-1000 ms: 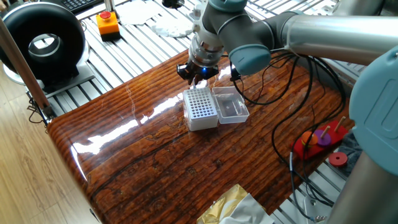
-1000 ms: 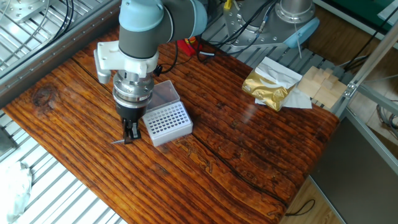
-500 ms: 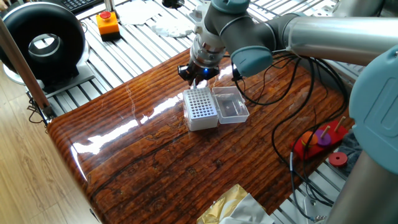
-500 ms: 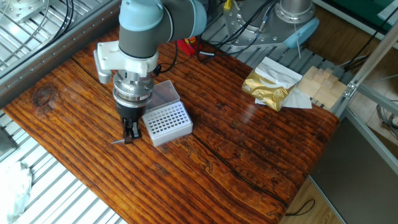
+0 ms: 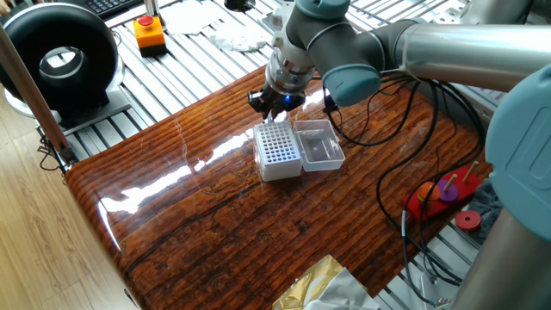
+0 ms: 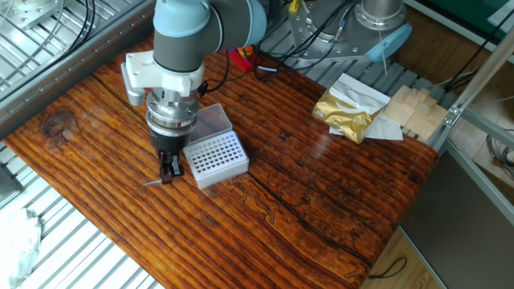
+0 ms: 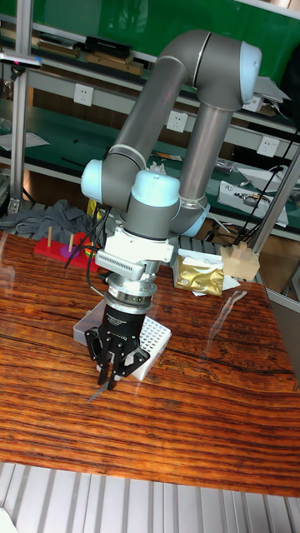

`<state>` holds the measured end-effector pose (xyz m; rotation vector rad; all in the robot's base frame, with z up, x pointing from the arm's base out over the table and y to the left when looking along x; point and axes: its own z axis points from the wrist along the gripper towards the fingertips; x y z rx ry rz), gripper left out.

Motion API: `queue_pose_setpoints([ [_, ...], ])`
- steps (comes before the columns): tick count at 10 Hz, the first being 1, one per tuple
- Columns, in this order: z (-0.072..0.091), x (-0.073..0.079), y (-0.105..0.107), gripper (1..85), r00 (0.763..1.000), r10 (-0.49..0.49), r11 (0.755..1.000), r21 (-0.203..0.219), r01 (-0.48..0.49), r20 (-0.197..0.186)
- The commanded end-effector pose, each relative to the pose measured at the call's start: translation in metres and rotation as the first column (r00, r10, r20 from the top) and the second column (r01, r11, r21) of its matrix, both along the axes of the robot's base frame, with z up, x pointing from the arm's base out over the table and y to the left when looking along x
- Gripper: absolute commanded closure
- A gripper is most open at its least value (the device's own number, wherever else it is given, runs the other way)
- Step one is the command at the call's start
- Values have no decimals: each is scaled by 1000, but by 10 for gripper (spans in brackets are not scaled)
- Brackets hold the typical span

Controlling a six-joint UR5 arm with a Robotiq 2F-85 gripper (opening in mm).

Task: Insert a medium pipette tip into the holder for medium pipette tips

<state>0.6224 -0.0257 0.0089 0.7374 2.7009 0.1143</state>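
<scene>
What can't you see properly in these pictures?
- Medium pipette tip: only a thin pale sliver at the gripper's fingertips; in one fixed view the gripper hides it.
- Whether the fingers pinch it: too small in every view.
- Whether tips already fill the holder: its holes are too tiny.

The gripper (image 6: 168, 169) hangs just beside the holder for medium pipette tips (image 6: 214, 158), fingers pointing down. A thin pale sliver, seemingly the medium pipette tip (image 6: 153, 184), slants at its fingertips, low over the wooden table (image 6: 305, 201).

Holder (image 7: 154, 340) (seemingly) half hidden.
</scene>
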Motion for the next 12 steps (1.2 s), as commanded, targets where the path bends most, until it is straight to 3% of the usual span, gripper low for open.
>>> queue_pose_setpoints([
  [1, 0, -1, -1, 607, 1000, -5, 1000, 13, 5, 3],
  [12, -8, 0, -2, 607, 1000, 11, 1000, 4, -11, 22],
])
